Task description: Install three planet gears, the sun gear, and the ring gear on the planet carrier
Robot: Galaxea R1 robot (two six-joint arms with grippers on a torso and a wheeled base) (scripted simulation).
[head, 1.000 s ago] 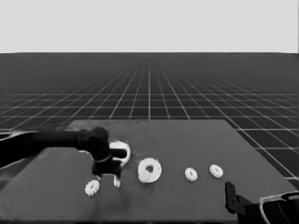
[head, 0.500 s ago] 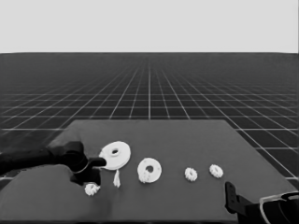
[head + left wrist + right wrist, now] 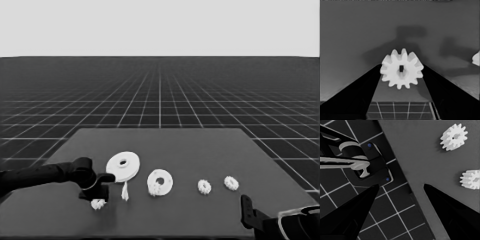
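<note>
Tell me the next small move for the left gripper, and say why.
Probably close the fingers. The left gripper is down at the table's front left, and its wrist view shows a small gear sitting between the two open fingers, whose tips flank its teeth. The smaller round part lies to the gear's right. The right gripper waits at the lower right corner.

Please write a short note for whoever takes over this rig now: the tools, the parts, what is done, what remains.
Left tool: down at one planet gear, front left of the table; grip unclear.
Right tool: open, parked at the front right corner.
Larger round part, thin white piece and smaller round part lie mid-table; two more gears lie to their right.
Done: one gear installed on the smaller round part.
Left: the other three gears, then the larger round part.
</note>
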